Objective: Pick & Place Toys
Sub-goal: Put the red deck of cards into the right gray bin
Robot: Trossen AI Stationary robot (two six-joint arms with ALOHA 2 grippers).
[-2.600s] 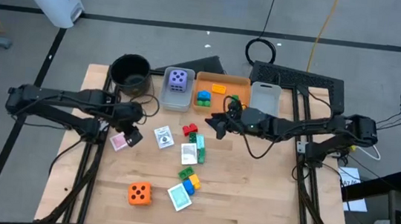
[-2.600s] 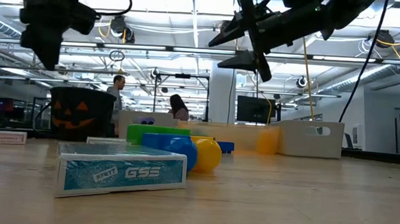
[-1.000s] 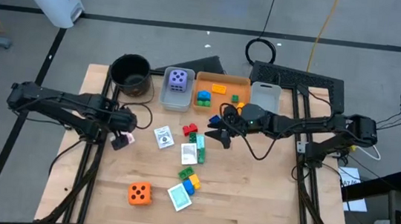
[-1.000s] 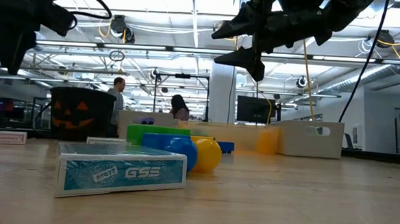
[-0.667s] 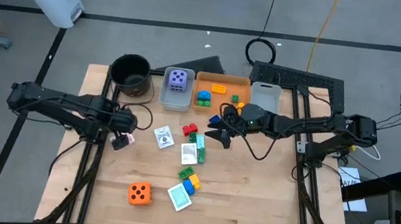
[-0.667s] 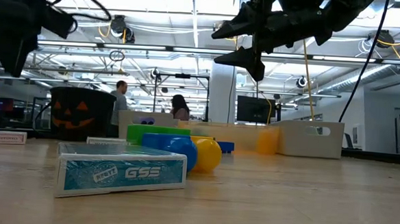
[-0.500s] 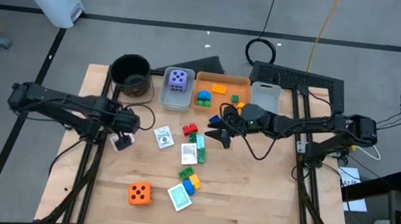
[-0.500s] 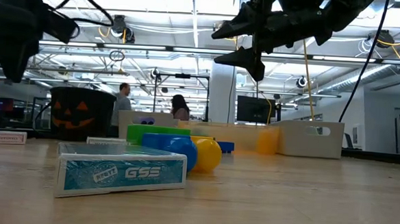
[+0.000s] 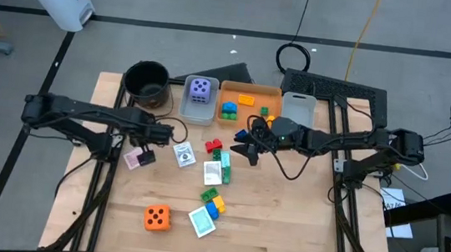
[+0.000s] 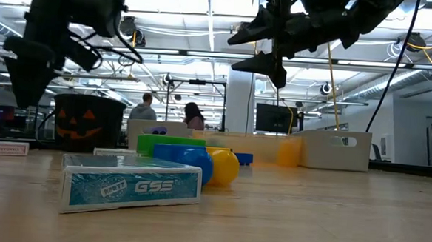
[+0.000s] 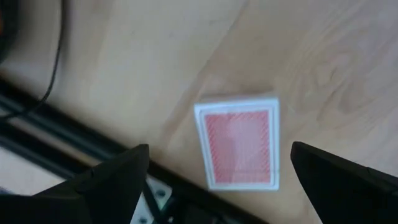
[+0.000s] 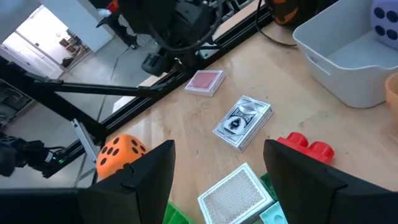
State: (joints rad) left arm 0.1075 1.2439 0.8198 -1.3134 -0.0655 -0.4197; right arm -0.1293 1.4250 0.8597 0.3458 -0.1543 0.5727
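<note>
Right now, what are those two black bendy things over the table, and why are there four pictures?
They are two robot arms. One camera looks down from above, one peeks across the table, and one rides on each wrist. The left gripper hangs open over a pink card, holding nothing. The right gripper waits open near the red brick. On the wooden table lie an orange die, more bricks and cards. The purple die sits in a grey bin.

The high view looked straight down; the low view sat level; both wrist views, one looking down, one slantwise, shared the pink card (image 11: pixel 238 148).
</note>
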